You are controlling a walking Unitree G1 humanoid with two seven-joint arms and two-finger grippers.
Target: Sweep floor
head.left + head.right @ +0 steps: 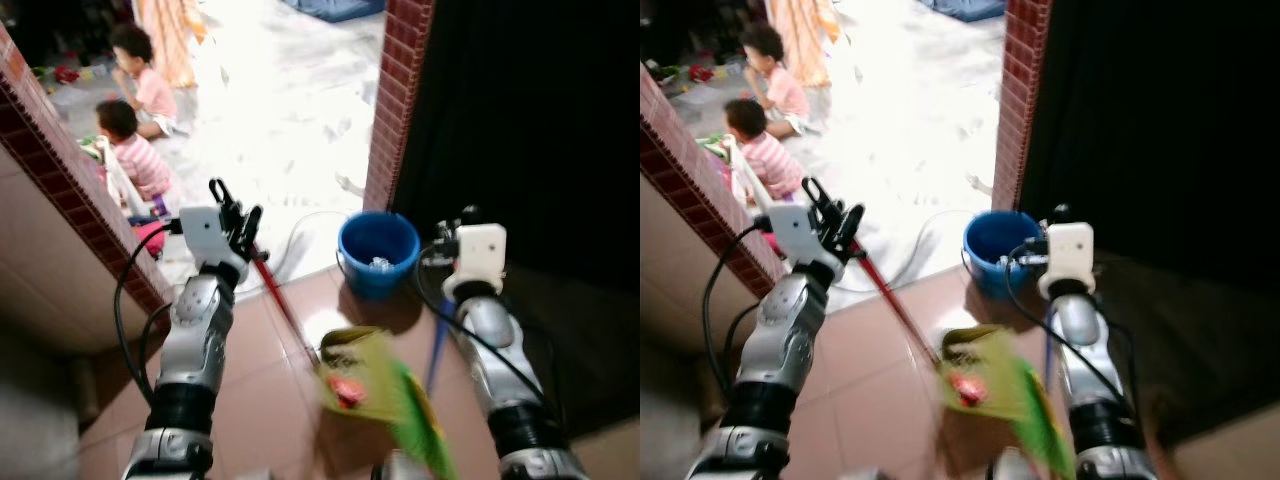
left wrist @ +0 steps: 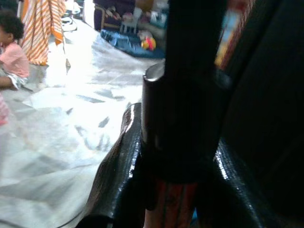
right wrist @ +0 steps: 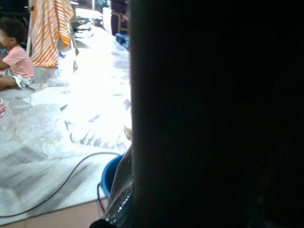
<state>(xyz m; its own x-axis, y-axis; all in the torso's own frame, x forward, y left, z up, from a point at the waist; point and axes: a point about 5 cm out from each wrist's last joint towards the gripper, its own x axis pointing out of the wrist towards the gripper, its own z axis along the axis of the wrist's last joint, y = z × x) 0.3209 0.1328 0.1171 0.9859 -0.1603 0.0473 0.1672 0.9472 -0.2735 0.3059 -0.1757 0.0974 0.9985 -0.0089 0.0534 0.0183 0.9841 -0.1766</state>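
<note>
Brown floor tiles (image 1: 250, 370) lie near me, with a blue bucket (image 1: 378, 250) beyond. My left tool (image 1: 236, 222) clenches the red broom handle (image 1: 283, 305); I cannot tell my right tool's (image 1: 462, 222) state.

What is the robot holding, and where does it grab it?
The left pincer is shut on the broom, near the top of its red handle. The right pincer seems to hold a blue stick, but its fingers are hidden.

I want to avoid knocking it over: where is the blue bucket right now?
In the left eye view the blue bucket stands on the floor at the foot of the brick pillar, ahead between both arms, nearer the right gripper.
</note>
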